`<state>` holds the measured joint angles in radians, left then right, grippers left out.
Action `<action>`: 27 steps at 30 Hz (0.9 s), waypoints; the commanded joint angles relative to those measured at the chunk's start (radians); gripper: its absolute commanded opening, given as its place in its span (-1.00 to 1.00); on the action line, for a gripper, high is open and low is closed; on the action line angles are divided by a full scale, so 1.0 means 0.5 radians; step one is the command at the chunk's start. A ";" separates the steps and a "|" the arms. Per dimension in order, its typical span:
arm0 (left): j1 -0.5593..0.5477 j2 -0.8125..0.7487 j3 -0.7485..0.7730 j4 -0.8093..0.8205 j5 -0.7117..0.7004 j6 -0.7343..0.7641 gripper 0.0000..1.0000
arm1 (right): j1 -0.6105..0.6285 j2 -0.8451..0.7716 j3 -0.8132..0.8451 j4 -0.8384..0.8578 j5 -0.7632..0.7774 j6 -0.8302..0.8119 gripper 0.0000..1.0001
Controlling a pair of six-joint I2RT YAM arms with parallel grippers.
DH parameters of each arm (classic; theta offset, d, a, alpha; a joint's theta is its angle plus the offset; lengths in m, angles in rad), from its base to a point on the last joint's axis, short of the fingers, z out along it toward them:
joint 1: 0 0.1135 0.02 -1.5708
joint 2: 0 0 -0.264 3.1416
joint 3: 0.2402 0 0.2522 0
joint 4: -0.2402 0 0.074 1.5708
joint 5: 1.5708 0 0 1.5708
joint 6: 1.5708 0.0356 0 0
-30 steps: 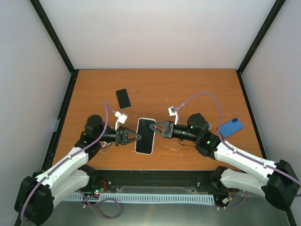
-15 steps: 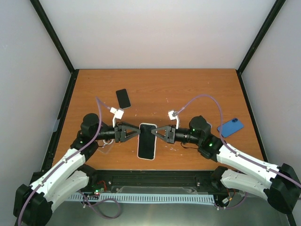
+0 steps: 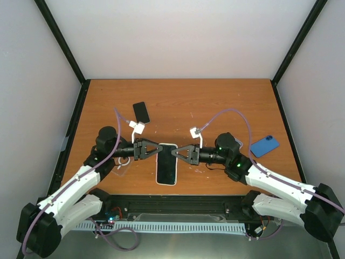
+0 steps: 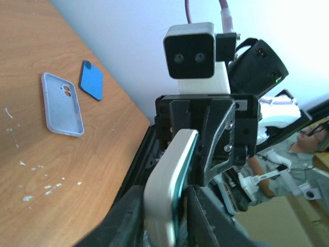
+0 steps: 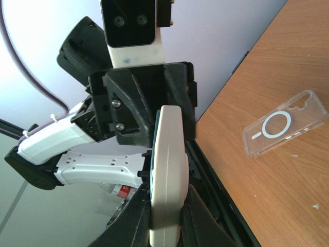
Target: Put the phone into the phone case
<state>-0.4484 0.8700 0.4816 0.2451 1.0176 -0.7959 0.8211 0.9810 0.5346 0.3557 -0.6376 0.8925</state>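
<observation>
From above you see the phone screen-up over the middle of the surface. Its long axis runs near to far, and its far end sits between the left fingers and right fingers.

Only your left wrist view shows a pale blue case lying flat. The phone's edge stands between those fingers, but you cannot tell if they grip it.

Your right wrist view adds a clear case, and there the fingers are clamped on the phone's edge.
</observation>
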 commanded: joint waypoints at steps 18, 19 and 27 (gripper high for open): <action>-0.013 -0.110 0.015 0.228 -0.426 -0.330 -0.99 | 0.035 0.022 -0.260 0.235 0.026 0.135 0.20; -0.012 -0.114 0.015 0.235 -0.453 -0.338 -0.99 | 0.048 0.028 -0.261 0.230 0.022 0.133 0.21; -0.011 -0.140 0.026 0.202 -0.667 -0.342 -0.99 | 0.076 0.023 -0.332 0.303 0.029 0.195 -0.09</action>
<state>-0.4500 0.8261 0.4770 0.2798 0.7532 -0.9360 0.8497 1.0000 0.3931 0.4572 -0.6216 0.9707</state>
